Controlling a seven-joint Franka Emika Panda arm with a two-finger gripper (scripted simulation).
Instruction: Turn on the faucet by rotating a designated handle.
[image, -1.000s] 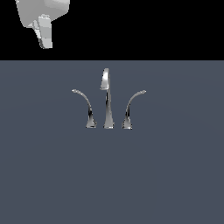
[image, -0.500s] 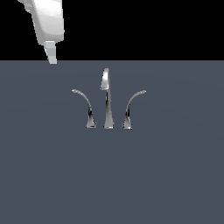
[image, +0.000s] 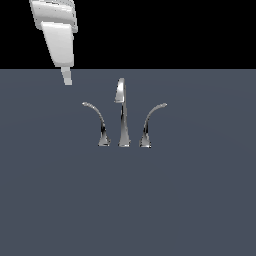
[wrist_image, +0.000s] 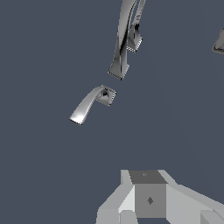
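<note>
The chrome faucet stands on the dark grey surface (image: 200, 200). Its tall central spout (image: 121, 112) has a curved lever on either side. The handle (image: 96, 120) is the lever on the exterior view's left, its thin tip curling leftward. The mirror-image lever (image: 151, 120) curls rightward. My gripper (image: 66, 79) hangs above and to the left of the handle's tip, apart from it, with its fingers together and nothing held. In the wrist view the handle (wrist_image: 89, 105) is the nearest lever, beyond the gripper (wrist_image: 145, 178), with the spout (wrist_image: 122, 43) behind it.
The flat dark grey surface carries only the faucet. Black background lies behind it. The second lever (wrist_image: 136, 33) shows past the spout in the wrist view.
My gripper has come down and moved slightly right, toward the handle's tip. The faucet has not moved.
</note>
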